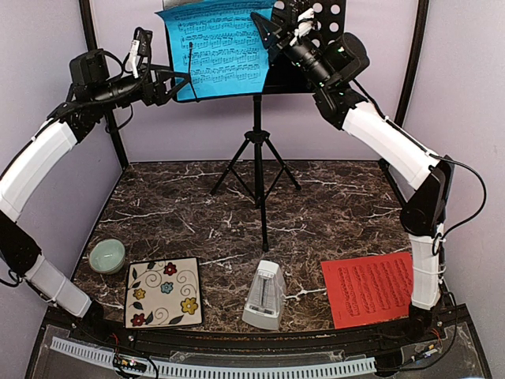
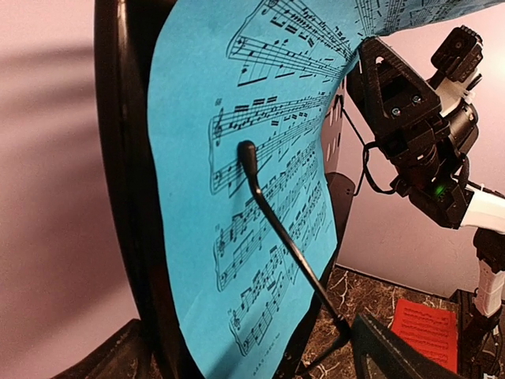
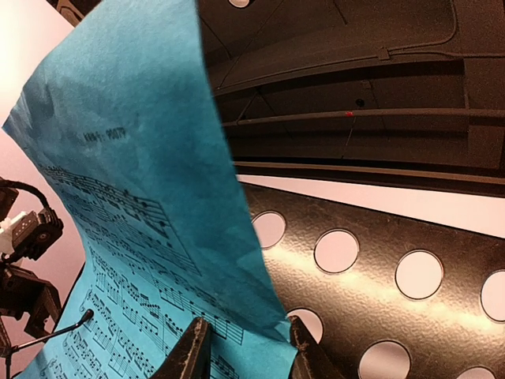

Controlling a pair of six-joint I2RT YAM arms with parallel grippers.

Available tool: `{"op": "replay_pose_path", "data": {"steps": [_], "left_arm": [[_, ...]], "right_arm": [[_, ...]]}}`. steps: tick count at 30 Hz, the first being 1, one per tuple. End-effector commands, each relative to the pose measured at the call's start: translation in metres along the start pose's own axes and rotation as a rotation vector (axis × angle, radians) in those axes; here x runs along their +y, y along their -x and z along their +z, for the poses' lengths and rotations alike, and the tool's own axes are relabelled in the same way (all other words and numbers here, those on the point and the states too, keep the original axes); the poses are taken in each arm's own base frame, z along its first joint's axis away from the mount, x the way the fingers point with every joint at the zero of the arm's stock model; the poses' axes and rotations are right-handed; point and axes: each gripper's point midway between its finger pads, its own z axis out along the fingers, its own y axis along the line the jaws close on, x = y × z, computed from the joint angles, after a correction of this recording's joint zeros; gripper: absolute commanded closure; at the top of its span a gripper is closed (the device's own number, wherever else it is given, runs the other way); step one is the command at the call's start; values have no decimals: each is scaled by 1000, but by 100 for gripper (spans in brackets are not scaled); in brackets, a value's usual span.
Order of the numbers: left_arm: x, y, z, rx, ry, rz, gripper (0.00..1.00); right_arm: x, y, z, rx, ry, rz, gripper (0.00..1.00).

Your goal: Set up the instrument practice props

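Note:
The black tripod music stand (image 1: 257, 150) stands at the back middle, its perforated desk (image 3: 379, 260) up high. A blue music sheet (image 1: 213, 47) leans on the desk under a thin black page-holder wire (image 2: 276, 229). My left gripper (image 1: 175, 79) is open and straddles the sheet's lower left edge and the desk's rim (image 2: 252, 355). My right gripper (image 1: 272, 33) is at the sheet's upper right, jaws apart, with the curled paper edge in the gap (image 3: 248, 355). A red music sheet (image 1: 369, 290) lies flat at the front right. The white metronome (image 1: 265, 296) stands at the front middle.
A pale green bowl (image 1: 106, 255) and a flower-patterned tile (image 1: 163, 291) sit at the front left. The stand's tripod legs (image 1: 229, 170) spread over the back middle of the marble table. Purple walls close in behind and at both sides.

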Motion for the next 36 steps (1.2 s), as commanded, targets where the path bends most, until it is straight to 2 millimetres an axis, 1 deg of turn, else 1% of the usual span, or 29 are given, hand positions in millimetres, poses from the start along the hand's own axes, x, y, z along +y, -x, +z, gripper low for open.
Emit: {"op": "replay_pose_path", "data": {"steps": [1, 11, 14, 15, 20, 23, 26, 29, 33, 36], "left_arm": [[0, 20, -2, -53, -1, 41, 13], [5, 18, 3, -61, 1, 29, 34], [5, 17, 3, -62, -1, 26, 36], [4, 18, 3, -63, -4, 24, 35], [1, 16, 0, -66, -8, 16, 15], [0, 16, -6, -74, 11, 16, 7], [-2, 17, -14, -81, 36, 18, 4], [-3, 15, -21, -82, 61, 18, 1], [-6, 11, -34, -92, 97, 19, 1], [-6, 4, -41, -86, 123, 6, 1]], "right_arm": [[-6, 2, -1, -23, -22, -3, 68], [-5, -1, -1, -23, -17, 2, 68], [-5, -2, -2, -20, -17, 2, 68], [-6, -2, -2, -19, -18, 1, 68], [-6, 0, -2, -21, -17, 2, 64], [-7, 3, -3, -23, -16, 3, 60], [-7, 5, -3, -25, -14, 11, 54], [-6, 8, -4, -21, -7, 15, 46], [-2, 12, -9, -6, 1, 12, 35], [3, 12, -14, 18, 6, 6, 21]]}}
